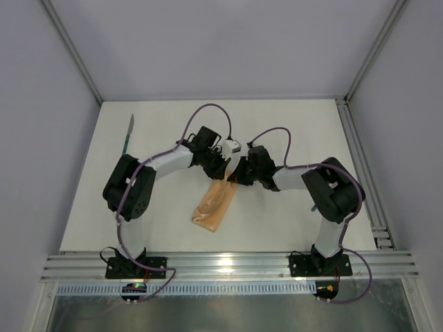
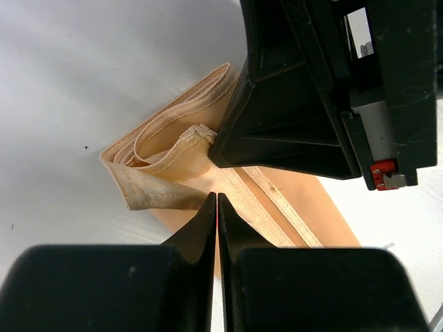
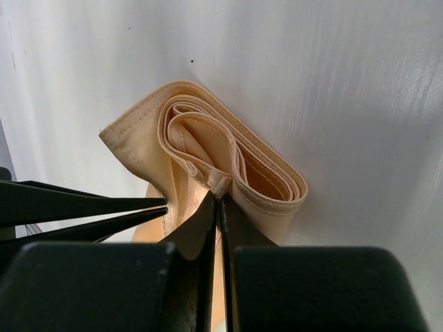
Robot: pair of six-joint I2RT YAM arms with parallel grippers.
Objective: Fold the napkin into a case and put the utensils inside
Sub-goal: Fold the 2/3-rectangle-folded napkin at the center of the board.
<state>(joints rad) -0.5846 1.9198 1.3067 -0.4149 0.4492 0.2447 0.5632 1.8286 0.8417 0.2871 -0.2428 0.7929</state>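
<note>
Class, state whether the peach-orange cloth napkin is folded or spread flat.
Folded: the peach-orange cloth napkin shows several stacked layers forming a narrow oblong.

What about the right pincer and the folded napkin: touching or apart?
Touching. The right wrist view shows the right pincer shut on a seam of the napkin, cloth pinched between its tips.

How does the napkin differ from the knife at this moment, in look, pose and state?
The napkin is peach-orange cloth, folded into layers; the knife is slim, with a teal handle and silver blade. The napkin lies mid-table, slanting; the knife lies at the far left, pointing nearly straight away. The left gripper and right gripper have jaws closed on the napkin; the knife is untouched. Both lie on the white table.
</note>
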